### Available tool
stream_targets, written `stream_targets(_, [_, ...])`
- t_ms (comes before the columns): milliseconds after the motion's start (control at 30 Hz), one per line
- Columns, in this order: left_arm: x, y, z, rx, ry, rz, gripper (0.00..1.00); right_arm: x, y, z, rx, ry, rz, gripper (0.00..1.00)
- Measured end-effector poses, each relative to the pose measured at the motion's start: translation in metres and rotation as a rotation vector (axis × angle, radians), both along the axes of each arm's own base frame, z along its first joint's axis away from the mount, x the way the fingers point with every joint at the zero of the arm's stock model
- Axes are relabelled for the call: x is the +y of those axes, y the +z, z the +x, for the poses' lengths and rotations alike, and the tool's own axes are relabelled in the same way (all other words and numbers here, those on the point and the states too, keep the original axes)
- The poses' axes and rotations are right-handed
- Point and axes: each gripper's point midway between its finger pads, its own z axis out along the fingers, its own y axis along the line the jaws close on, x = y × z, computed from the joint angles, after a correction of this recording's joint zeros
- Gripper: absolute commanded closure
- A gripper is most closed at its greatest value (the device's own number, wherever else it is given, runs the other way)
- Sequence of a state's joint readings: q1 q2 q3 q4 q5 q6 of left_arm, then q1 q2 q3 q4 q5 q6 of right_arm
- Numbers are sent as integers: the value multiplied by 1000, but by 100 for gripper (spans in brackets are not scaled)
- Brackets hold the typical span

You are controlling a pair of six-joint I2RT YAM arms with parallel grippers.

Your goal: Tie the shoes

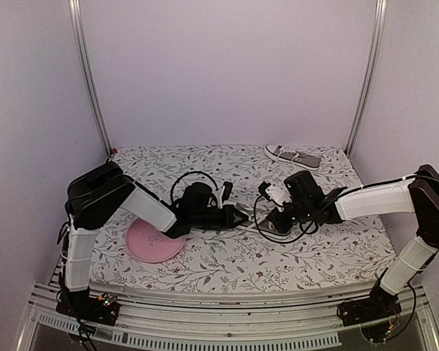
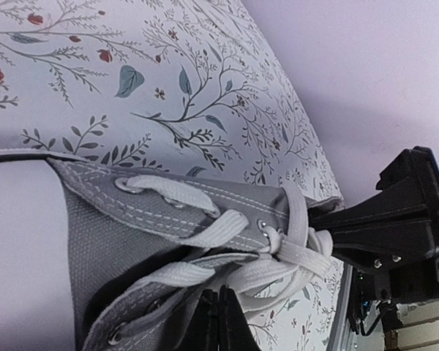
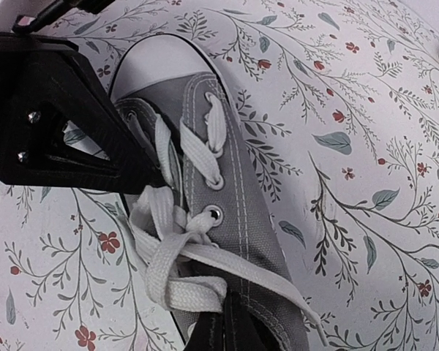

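Observation:
One grey shoe (image 1: 276, 227) with white laces lies mid-table between my two grippers. In the left wrist view the shoe (image 2: 124, 219) fills the lower half, and a loose lace knot (image 2: 300, 252) sits at its top eyelets. My left gripper (image 2: 219, 318) is shut, its tips pinching a lace loop. In the right wrist view the same shoe (image 3: 227, 175) points away. My right gripper (image 3: 230, 333) is shut on another loop of the lace (image 3: 183, 289). In the top view, left gripper (image 1: 240, 218) and right gripper (image 1: 272, 218) nearly meet. The second shoe (image 1: 293, 156) lies at the back right.
A round pink plate (image 1: 155, 241) lies on the flowered cloth under the left forearm. Black cables (image 1: 257, 219) loop around both wrists close to the shoe. Metal frame posts (image 1: 88, 73) stand at the back corners, with purple walls on all sides.

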State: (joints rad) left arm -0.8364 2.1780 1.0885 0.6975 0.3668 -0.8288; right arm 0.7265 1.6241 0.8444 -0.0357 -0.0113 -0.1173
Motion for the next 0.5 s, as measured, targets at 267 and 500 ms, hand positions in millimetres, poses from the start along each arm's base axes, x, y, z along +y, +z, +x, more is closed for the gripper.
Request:
stream_targets(267, [13, -11, 5, 8, 67, 34, 100, -6, 4, 3, -9, -43, -4, 97])
stream_targets(500, [14, -4, 2, -13, 57, 9, 68, -8, 3, 3, 4, -68, -3, 97])
